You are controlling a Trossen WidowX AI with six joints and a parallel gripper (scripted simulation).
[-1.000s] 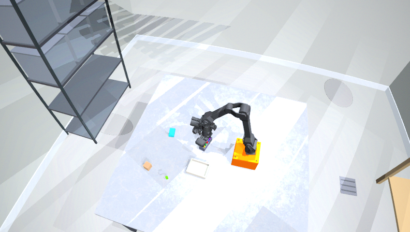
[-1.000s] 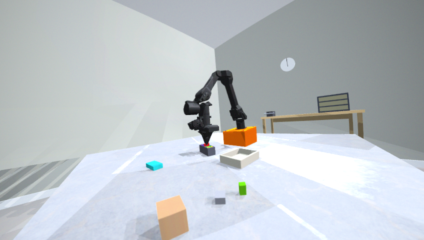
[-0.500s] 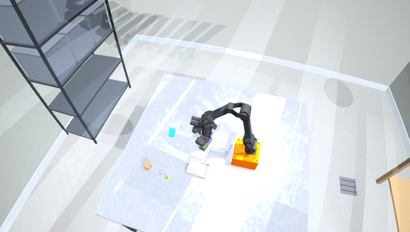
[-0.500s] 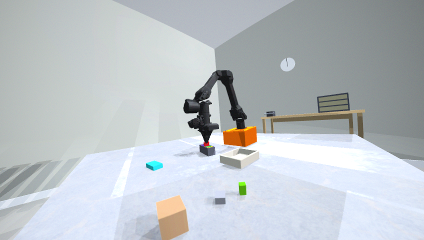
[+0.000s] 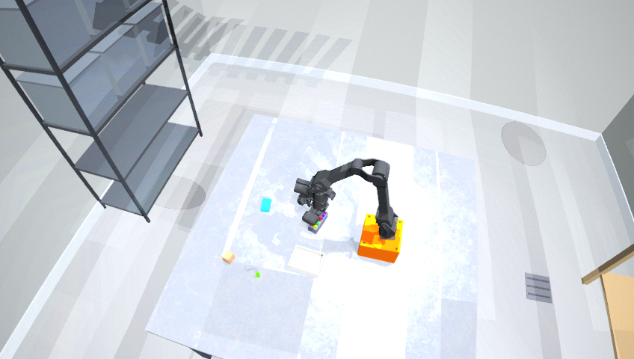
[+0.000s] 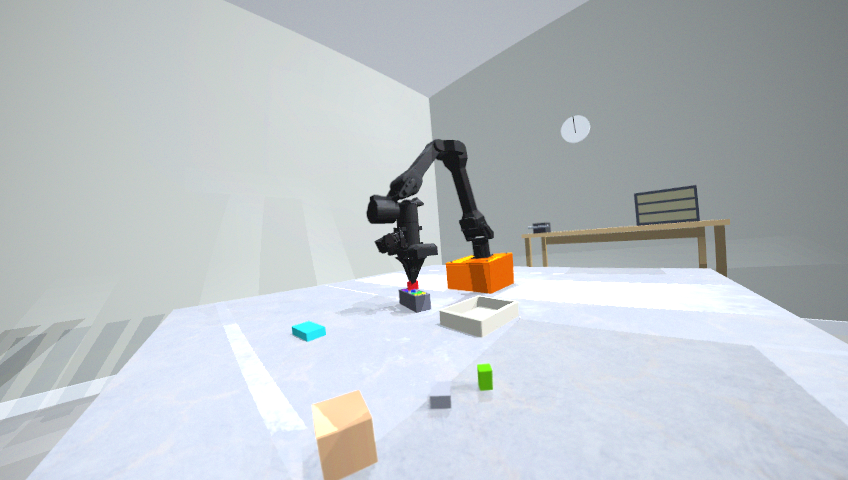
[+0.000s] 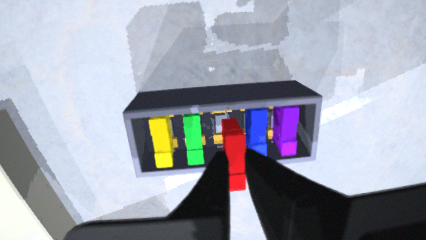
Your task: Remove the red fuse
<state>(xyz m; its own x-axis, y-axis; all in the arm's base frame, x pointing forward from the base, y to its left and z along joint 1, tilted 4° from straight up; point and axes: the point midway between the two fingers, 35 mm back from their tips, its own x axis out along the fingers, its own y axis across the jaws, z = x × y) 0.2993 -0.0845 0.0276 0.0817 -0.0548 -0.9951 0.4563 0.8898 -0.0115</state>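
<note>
My gripper [image 7: 234, 158] [image 6: 411, 280] is shut on the red fuse [image 7: 234, 150] [image 6: 412, 285] and holds it straight above the grey fuse block [image 7: 220, 95] [image 6: 414, 299] [image 5: 320, 224]. The fuse is lifted above its middle slot; in the side view its lower end looks just above the block's top. The yellow fuse [image 7: 161, 140], green fuse [image 7: 193, 139], blue fuse [image 7: 258, 131] and purple fuse [image 7: 286, 129] still sit in the block. The white tray [image 6: 479, 314] [image 5: 305, 260] lies on the table to the right of the block in the side view.
The orange arm base [image 6: 479, 271] [image 5: 380, 238] stands behind the tray. A cyan block [image 6: 308, 330] [image 5: 265, 204], a tan cube [image 6: 343, 433] [image 5: 228, 256], a green block [image 6: 484, 375] [image 5: 257, 274] and a small grey block [image 6: 440, 399] lie on the table. A shelf rack [image 5: 89, 97] stands off the table.
</note>
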